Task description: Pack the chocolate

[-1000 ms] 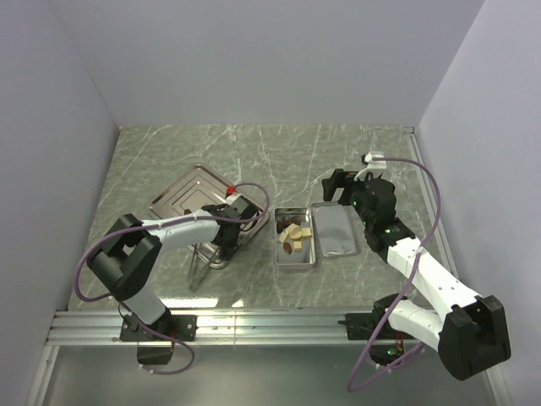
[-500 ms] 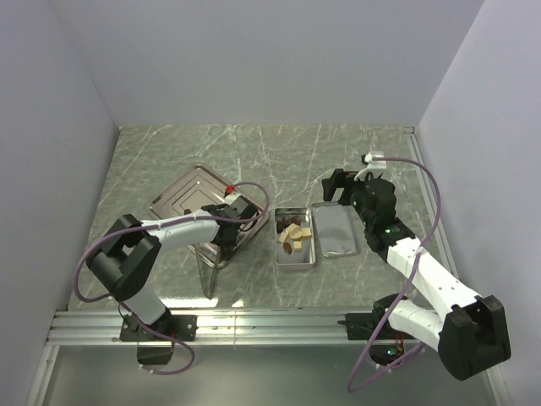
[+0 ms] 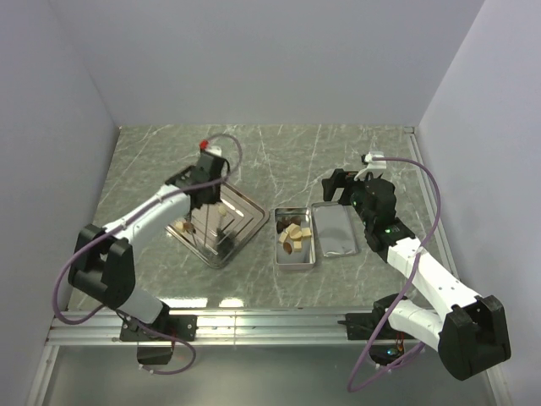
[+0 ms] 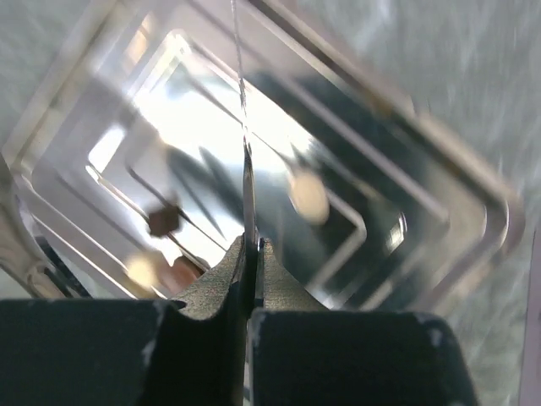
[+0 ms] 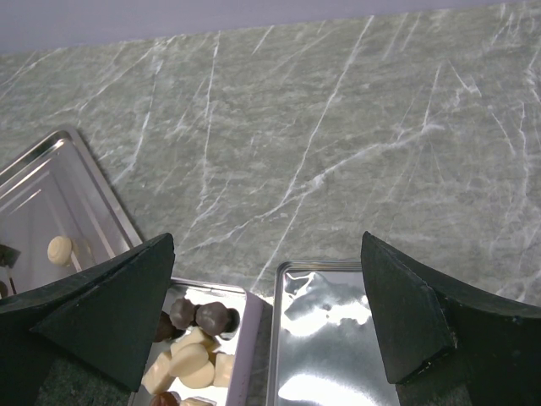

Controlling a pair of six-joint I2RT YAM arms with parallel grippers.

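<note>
Chocolate mostly in tin, few lumps on tray; L claw clamped on thin strip, R claw apart.

Left claw sits at the bottom of the frame. Its dark fingers are pressed together on a thin metal strip, seen edge-on and running up from the fingertips.

Beneath is the ridged steel tray, set diamond-wise, heavily blurred, with glare across its floor.

On the tray floor:
- cream lump, right of the strip
- dark lump, left of the strip
- pale lump and brownish lump, lower left, close together. Cannot tell whether either is a reflection.

Grey veined bench shows past the tray's upper-right rim. A curved shiny metal piece at the left edge could not be identified.
</note>
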